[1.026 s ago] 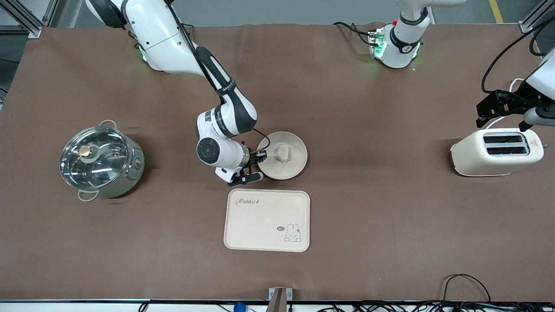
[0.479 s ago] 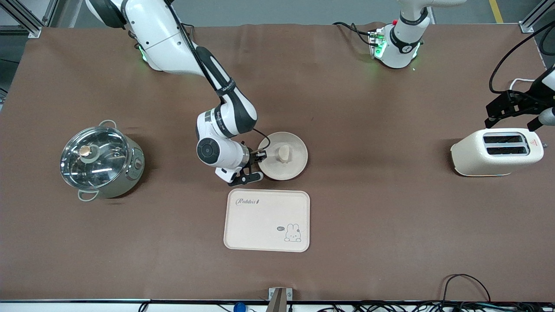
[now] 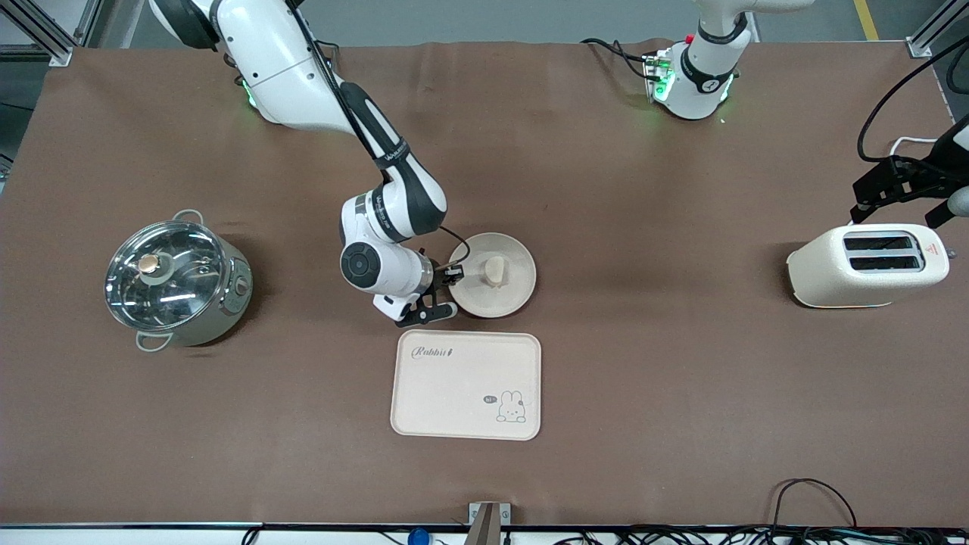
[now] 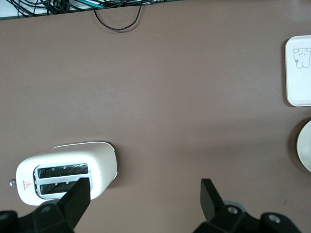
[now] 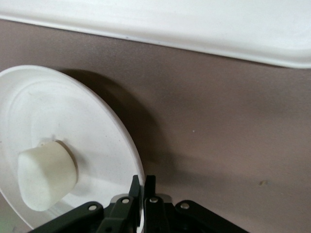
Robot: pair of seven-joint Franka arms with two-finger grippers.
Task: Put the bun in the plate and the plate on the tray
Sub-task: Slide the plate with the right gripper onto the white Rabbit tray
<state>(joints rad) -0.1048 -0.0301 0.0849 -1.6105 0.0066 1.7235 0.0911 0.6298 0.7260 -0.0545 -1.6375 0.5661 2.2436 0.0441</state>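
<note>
The round cream plate point(image 3: 509, 297) lies on the brown cloth, just farther from the front camera than the tray point(image 3: 465, 384). The small bun point(image 3: 496, 270) sits on the plate. My right gripper point(image 3: 453, 284) is shut on the plate's rim at the side toward the right arm's end. In the right wrist view the fingers point(image 5: 143, 182) pinch the plate point(image 5: 92, 131) rim, the bun point(image 5: 46, 174) rests inside, and the rim casts a shadow on the cloth. The tray point(image 5: 194, 24) edge is close by. My left gripper point(image 3: 901, 206) hangs open over the toaster, holding nothing.
A cream toaster point(image 3: 867, 265) stands at the left arm's end of the table, also seen under the left gripper point(image 4: 144, 187) as the toaster point(image 4: 68, 170). A steel pot with a glass lid point(image 3: 176, 280) stands at the right arm's end. Cables run along the front edge.
The right gripper has closed fully on the plate's rim and its wrist has shifted slightly. The left gripper has drifted toward the left arm's end of the table, still open.
</note>
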